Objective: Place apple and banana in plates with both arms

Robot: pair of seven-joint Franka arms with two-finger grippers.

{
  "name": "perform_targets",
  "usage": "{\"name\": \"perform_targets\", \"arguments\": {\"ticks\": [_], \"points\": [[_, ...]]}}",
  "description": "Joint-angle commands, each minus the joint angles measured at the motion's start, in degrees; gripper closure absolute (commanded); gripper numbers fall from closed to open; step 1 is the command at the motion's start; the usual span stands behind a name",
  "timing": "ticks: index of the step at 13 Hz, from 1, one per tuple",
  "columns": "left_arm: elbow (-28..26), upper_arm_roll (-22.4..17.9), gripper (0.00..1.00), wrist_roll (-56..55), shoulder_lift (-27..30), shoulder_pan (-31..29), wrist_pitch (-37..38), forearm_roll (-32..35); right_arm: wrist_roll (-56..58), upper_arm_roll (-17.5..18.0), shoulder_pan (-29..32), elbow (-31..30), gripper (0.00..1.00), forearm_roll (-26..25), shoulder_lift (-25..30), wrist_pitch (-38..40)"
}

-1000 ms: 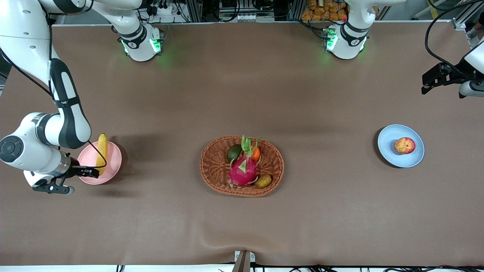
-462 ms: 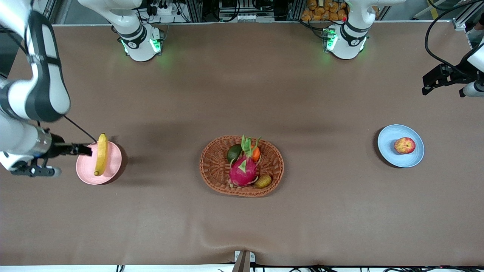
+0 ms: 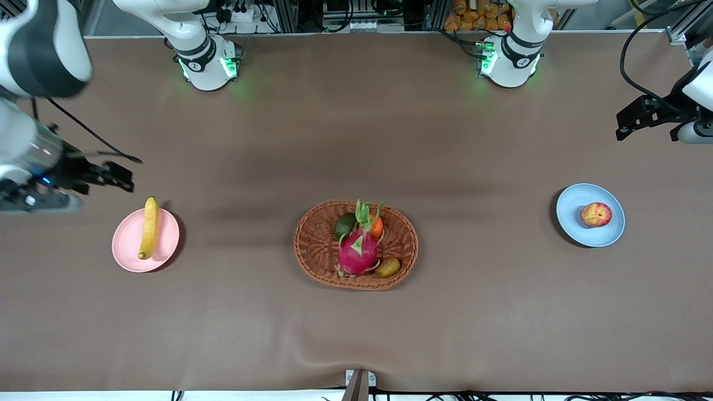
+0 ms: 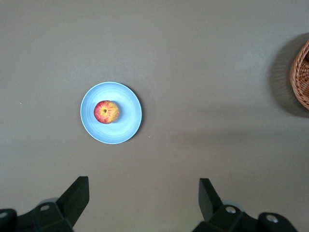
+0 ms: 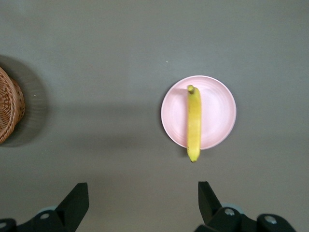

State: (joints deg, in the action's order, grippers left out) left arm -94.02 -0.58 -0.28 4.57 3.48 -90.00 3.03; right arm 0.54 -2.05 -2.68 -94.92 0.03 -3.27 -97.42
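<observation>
The yellow banana [image 3: 149, 227] lies across the pink plate [image 3: 167, 240] at the right arm's end of the table, one tip over the rim. On the light blue plate [image 3: 574, 223] at the left arm's end rests the red apple [image 3: 596, 214]. My right gripper [image 3: 123, 177] hangs open and empty over bare table beside the pink plate. Its wrist view shows the banana [image 5: 194, 123] on the pink plate [image 5: 219, 108], apart from the open right gripper [image 5: 143, 191]. My left gripper [image 3: 625, 127] is open and empty, high over the table edge. In its wrist view the apple [image 4: 106, 111] and blue plate [image 4: 129, 116] lie well off the left gripper [image 4: 143, 186].
An oval wicker basket [image 3: 303, 245] stands mid-table holding a pink dragon fruit [image 3: 356, 252] and other small fruits. Its rim shows in the left wrist view [image 4: 301, 72] and the right wrist view [image 5: 7, 111]. Brown mat covers the table between basket and plates.
My right arm has risen and drawn away from the pink plate toward the robots' bases, leaving the banana lying there. The left gripper has barely shifted.
</observation>
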Motion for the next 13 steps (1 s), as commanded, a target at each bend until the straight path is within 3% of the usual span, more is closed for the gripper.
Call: {"name": "perform_targets", "arguments": {"ticks": [1,5,13], "points": [[1.64,0.22,0.00,-0.95,0.09,-0.06,1.32,-0.56,-0.01,-0.41,1.63,3.22,0.00,-0.30,3.19,6.86],[2.26,0.75,0.00,-1.13,-0.08,0.03,1.67,-0.56,-5.63,-0.59,3.47,8.78,0.00,1.28,3.36,16.46],[2.35,0.75,0.00,-1.13,-0.35,-0.05,2.02,-0.48,-4.94,-0.94,3.65,8.79,0.00,1.38,4.15,16.13]]}}
